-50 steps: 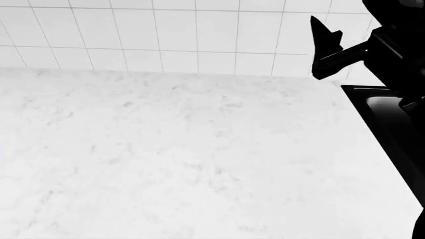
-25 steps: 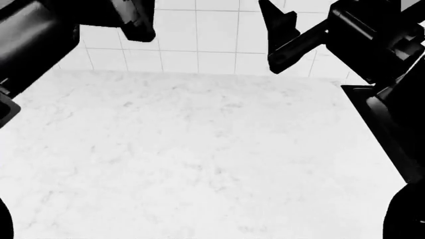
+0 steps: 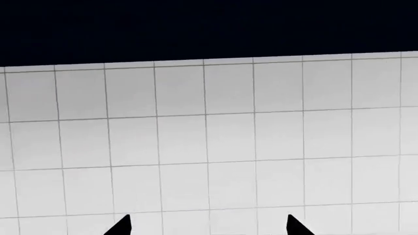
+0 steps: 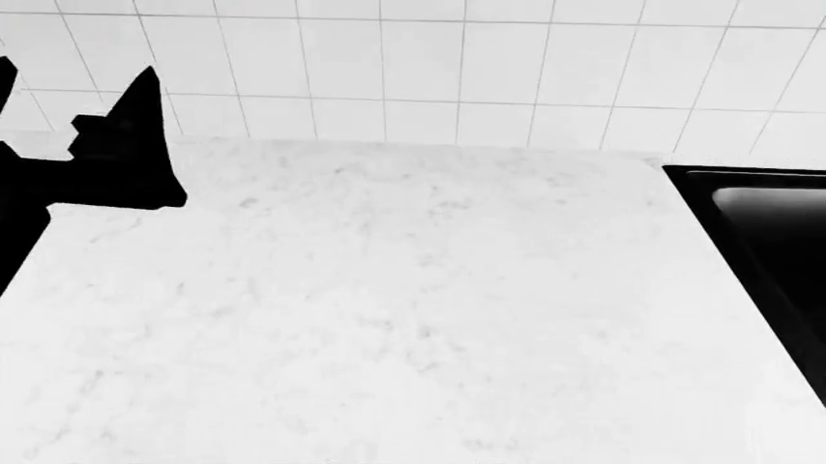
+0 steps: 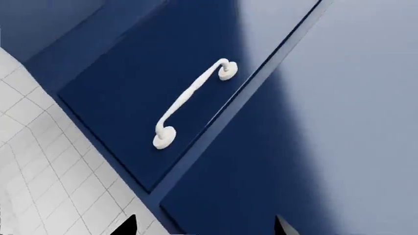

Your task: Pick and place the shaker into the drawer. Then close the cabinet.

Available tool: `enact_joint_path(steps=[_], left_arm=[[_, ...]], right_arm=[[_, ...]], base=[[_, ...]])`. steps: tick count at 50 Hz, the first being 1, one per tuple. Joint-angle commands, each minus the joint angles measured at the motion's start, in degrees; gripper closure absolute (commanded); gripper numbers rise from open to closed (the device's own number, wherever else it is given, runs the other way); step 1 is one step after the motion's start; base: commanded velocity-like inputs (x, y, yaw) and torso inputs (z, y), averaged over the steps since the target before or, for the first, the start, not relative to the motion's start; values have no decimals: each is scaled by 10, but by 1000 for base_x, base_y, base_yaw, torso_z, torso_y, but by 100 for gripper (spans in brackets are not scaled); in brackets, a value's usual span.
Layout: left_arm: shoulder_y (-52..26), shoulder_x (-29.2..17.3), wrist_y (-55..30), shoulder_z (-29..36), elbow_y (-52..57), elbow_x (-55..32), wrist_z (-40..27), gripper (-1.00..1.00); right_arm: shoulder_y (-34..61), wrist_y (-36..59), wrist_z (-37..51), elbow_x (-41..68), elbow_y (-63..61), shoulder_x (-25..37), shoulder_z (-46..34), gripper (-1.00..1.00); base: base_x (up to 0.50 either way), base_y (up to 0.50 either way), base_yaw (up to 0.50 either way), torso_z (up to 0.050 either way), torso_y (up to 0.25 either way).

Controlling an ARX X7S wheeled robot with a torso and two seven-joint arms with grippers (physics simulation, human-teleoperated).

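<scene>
One navy door [image 5: 111, 93] beyond right gripper [image 5: 203, 227]

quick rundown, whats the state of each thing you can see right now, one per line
left gripper: open, holding nothing, facing the tiled wall
right gripper: open, holding nothing, facing a navy door
navy door: shut, white handle untouched
counter: bare marble, no shaker in view
sink: dark basin at the counter's right edge, contents not visible
</scene>
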Motion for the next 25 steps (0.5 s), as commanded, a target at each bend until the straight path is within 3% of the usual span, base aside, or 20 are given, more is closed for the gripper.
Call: enact_joint_path(steps=[1,7,14,25], left_arm=[[25,-11,-6,-25,20,0,-7,-100],[37,-21,-3,-29,21,-26,-32,-100],[19,-43,2,-6,8,-81,-94,-100],[4,-92,29,36,0,-167,-199,-100]], right_arm=[[108,-194,-188,-349,118,27,-163,-100],[87,-484,-224,-568,478,-22,-261,-100],[119,-772,-262,-664,962,-143,-244,-100],[7,-768,-265,-730,991,-160,-125,-100]], base=[[0,0,0,0,0],[0,0,0,0,0],[0,0,0,0,0],[0,0,0,0,0]])
